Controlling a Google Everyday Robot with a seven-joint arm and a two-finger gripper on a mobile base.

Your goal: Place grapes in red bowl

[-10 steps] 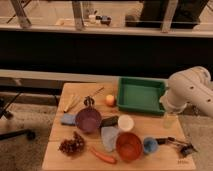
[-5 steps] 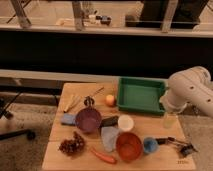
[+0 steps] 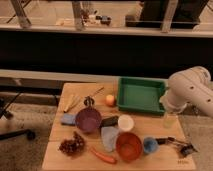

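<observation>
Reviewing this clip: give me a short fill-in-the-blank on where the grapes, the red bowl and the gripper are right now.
The grapes lie on the table, just left of the long orange ____.
The red bowl stands directly left of the small blue ____.
The gripper is near the table's ____ edge, away from the grapes.
Missing words: carrot; cup; right.

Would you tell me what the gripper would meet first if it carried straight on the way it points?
The gripper, by the near right corner of the green tray, seems to point down; it would likely meet bare table first, though depth is unclear.
</observation>
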